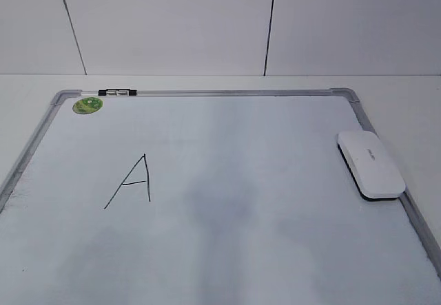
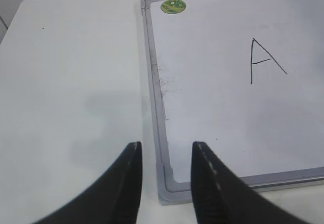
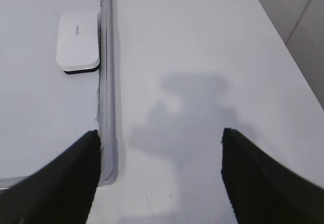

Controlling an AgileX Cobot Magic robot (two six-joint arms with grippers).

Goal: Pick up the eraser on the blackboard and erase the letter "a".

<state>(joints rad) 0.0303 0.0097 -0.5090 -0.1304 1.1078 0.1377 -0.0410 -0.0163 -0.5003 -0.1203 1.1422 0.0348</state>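
The white eraser (image 1: 370,164) lies on the right edge of the blackboard (image 1: 227,93), partly over its frame; it also shows in the right wrist view (image 3: 77,41). The only writing in view is an angular uppercase "A" (image 1: 134,181), also in the left wrist view (image 2: 263,59). No cursive lowercase "a" shows in any view. My left gripper (image 2: 164,148) is open and empty above the board's near left corner (image 2: 167,188). My right gripper (image 3: 159,133) is wide open and empty over the table beside the board's near right corner (image 3: 107,168). Neither gripper shows in the exterior view.
A round green sticker (image 1: 87,104) sits at the board's far left corner, beside a black-and-silver clip (image 1: 117,93) on the top frame. The board lies on a white table (image 3: 202,57), whose right edge shows in the right wrist view. A white panelled wall (image 1: 172,23) stands behind.
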